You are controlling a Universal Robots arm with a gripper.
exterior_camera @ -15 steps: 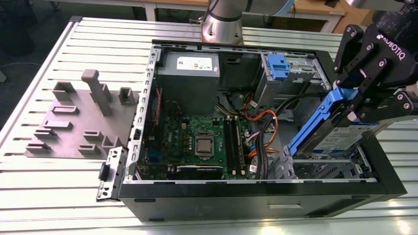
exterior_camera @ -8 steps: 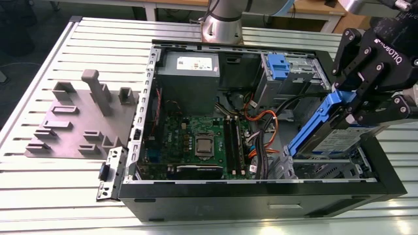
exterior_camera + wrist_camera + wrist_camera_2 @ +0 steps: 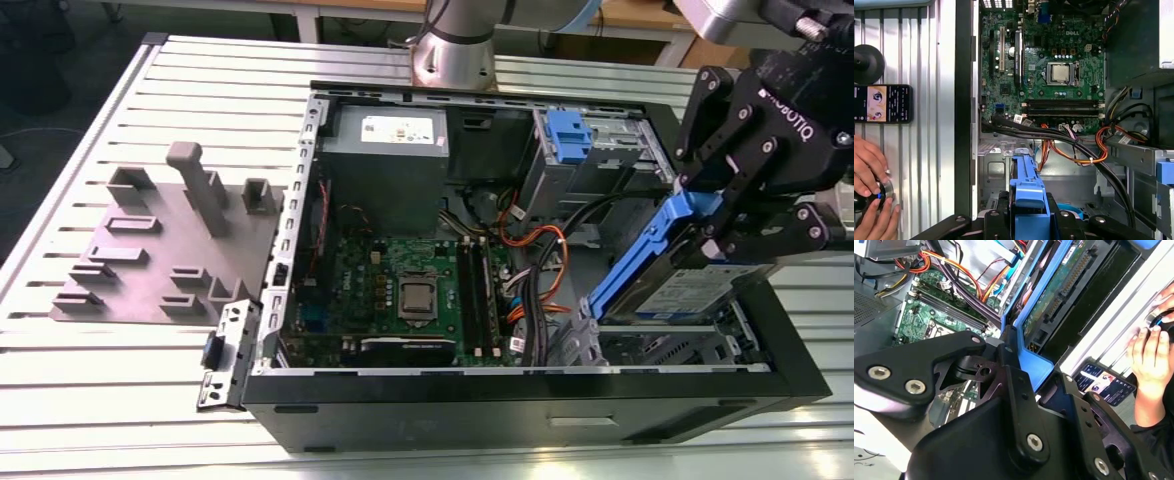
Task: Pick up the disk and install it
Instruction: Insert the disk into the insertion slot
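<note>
Clamped by the pincer at the blue handle end: the disk, a silver hard drive in a blue carrier frame, held tilted with the handle end high and the far end low. Black pincer fingers closed against both sides of the blue frame, seen close up in both wrist views, with the blue handle rising between the finger links. Reaches down from the pincer into the metal drive bay at the corner of the open computer case; whether seated or merely resting against the bay rails, cannot tell. Green circuit board and connector on the drive's underside facing the second wrist view.

Beyond the pincer, deeper in the case: the motherboard with its processor socket, memory slots, and a bundle of orange and black cables running just beside the held drive. Farther off, at the case's far corner: a second blue-tabbed drive fixed in a grey cage, next to the power supply.

Well apart from the pincer, across the case on the slatted table: a grey slotted plastic holder. Outside the case wall: a person's hands on a round knob, and a phone lying flat nearby.
</note>
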